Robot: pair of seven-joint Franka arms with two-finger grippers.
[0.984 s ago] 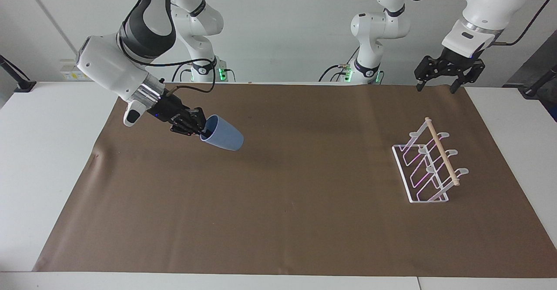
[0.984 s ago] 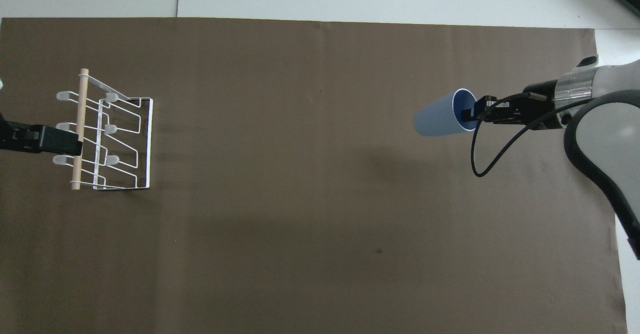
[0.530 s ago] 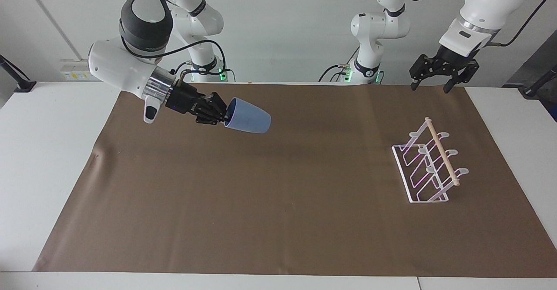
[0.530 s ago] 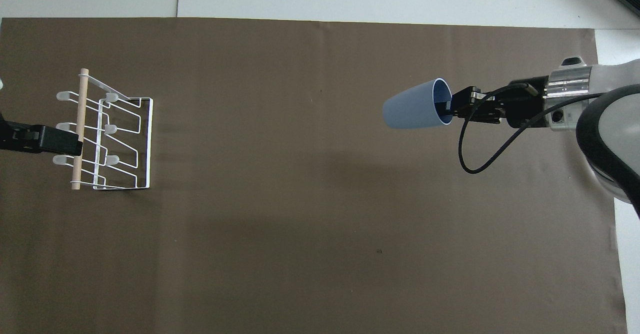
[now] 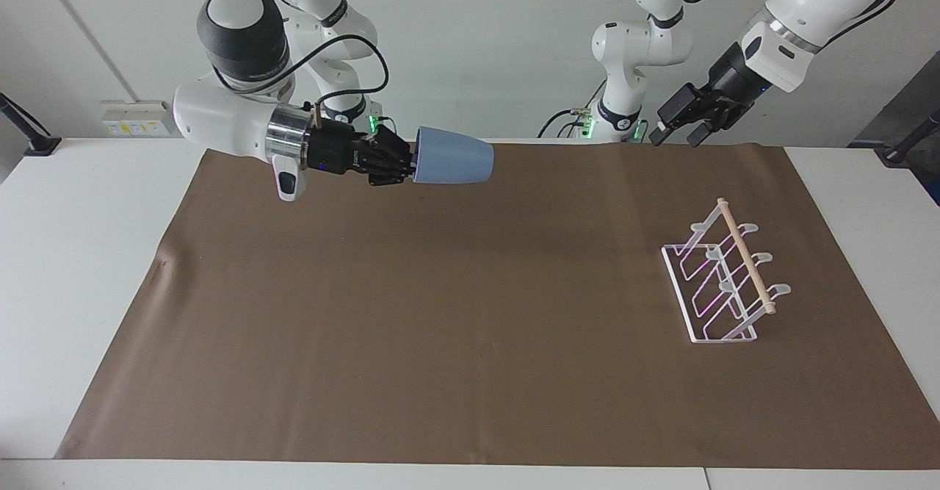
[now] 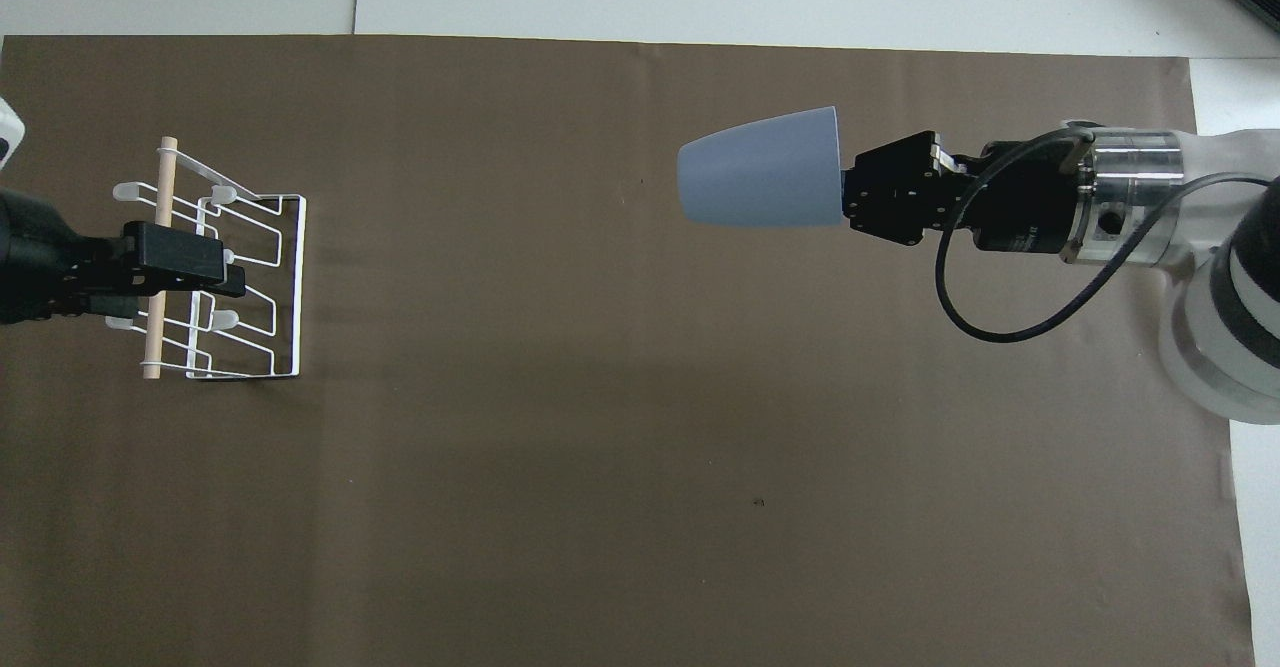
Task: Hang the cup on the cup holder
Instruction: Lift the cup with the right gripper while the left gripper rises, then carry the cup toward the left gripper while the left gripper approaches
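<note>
Facing view, right gripper (image 5: 406,164): clamped on the rim of the cup (image 5: 454,165), carried sideways in the air over the brown mat (image 5: 455,343) toward the left arm's end of the table; the base points toward the cup holder (image 5: 723,280), the open mouth faces the wrist; a rim grip of this kind probably leaves the tumbler's body free to be turned mouth-down over a loop.

Facing view, cup holder: white wire rack with a pale wooden rod along the top, standing on the mat toward the left arm's end, well apart from the cup; no cup hangs on it; the slanted loops rise toward the rod, so the cup would likely need to be tipped before it is slid on.

Facing view, left gripper (image 5: 679,124): raised in the air over the mat's edge nearest the robots, holding nothing; its fingers are spread; this arm appears to wait.

Overhead view, cup (image 6: 762,168): lying level in the right gripper (image 6: 848,197), narrow base leading toward the rack; the grasp sits at the wide rim; the mat below it is bare.

Overhead view, cup holder (image 6: 215,272): partly covered by the left gripper (image 6: 185,265), which is high above it and not touching, judged from the facing view.

Progress: cup lifted and in transit; most of the crossing and the hanging itself not yet done.
</note>
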